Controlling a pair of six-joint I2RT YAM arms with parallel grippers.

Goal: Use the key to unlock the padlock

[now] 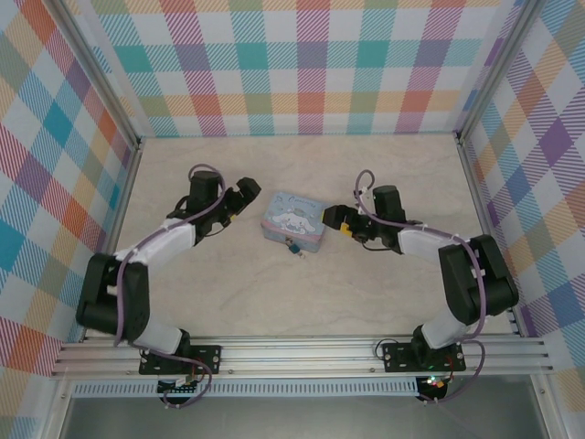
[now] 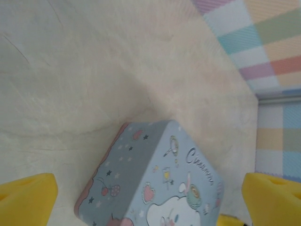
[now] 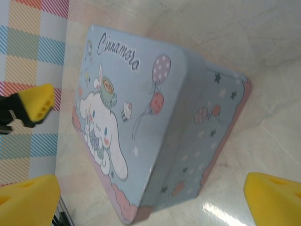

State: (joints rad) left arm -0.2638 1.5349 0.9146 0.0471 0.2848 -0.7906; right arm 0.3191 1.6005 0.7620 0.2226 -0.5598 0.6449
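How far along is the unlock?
Done: the key is in the padlock; the padlock sits at the near side of the tin, shackle state too small to tell. In hand: nothing; left gripper and right gripper are open, flanking the tin. Remaining: grip the key and turn it.

A pale, marble-looking table [image 1: 302, 302] lies under the left claw [image 1: 246, 202] and right claw [image 1: 338, 222]. Bright checked walls [image 1: 311, 64] stand behind and beside them.

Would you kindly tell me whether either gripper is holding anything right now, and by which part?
Nothing is held. The left gripper and the right gripper both stand open, one on each side of the tin, with their fingers apart from it.
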